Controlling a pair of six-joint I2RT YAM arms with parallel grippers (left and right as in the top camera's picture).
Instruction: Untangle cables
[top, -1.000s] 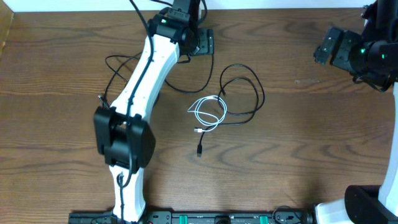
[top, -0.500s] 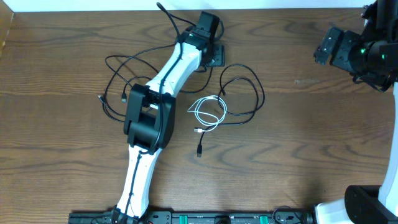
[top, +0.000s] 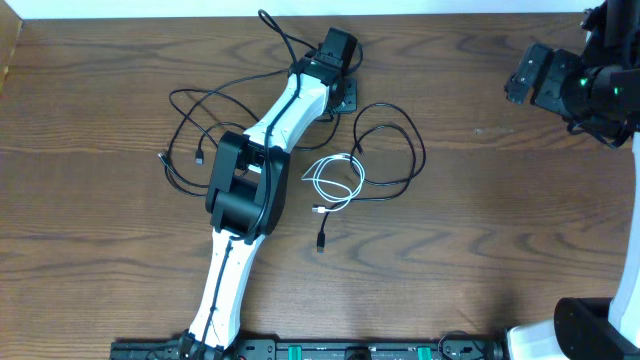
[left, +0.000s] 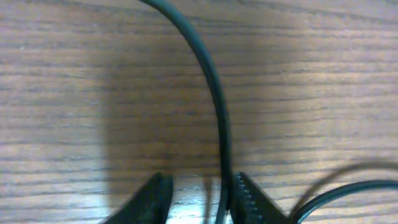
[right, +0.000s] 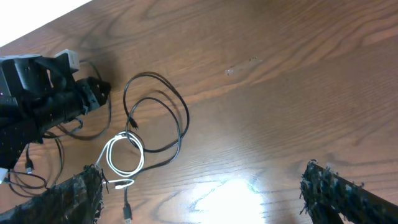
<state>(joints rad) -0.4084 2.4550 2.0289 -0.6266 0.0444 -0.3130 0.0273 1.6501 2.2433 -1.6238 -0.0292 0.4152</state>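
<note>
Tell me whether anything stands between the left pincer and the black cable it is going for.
Nothing visible does: the black cable runs between the fingers of the left pincer, close to one of them, lying on the wooden table.

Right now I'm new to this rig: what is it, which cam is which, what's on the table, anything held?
Two robot arms work at a wooden table. The wide picture comes from a camera fixed overhead; the other two sit on the wrists, looking past each arm's fingers. On the table: a coiled white cable, a looped black cable crossing it, and a second black cable beside the left arm. The left fingers stand either side of a black strand, a gap showing, so not clamped. The right fingers are wide open, holding nothing.
</note>
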